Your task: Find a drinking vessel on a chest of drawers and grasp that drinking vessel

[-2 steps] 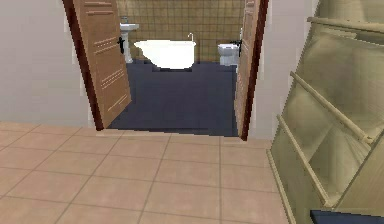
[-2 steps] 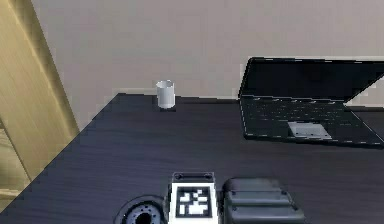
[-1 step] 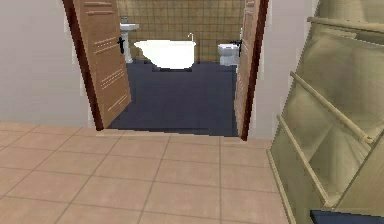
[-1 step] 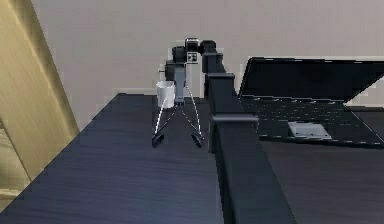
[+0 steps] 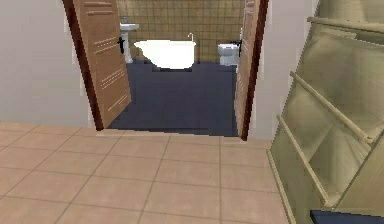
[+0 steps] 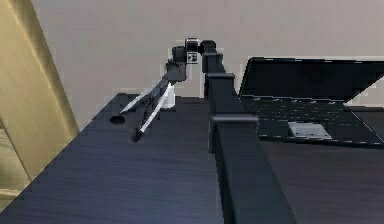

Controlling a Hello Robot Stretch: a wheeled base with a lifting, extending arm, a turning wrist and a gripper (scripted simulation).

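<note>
Two doors point(image 5: 100, 60) of warm brown wood with raised panels meet a floor point(image 5: 120, 180) of matt beige tiles. Past them, a bathtub point(image 5: 168, 52) looks smooth, white and glossy, set against a wall point(image 5: 190, 15) of tan tiles. A shelf unit point(image 5: 340, 110) looks like pale painted wood. The counter point(image 6: 110, 170) is dark, smooth and faintly grained. The laptop point(image 6: 300, 100) and the arm point(image 6: 240, 160) look matt black.

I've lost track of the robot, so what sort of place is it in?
Probably a house: ahead, a bathroom with a white bathtub and toilet; alongside, an open laptop on a dark desk.
</note>
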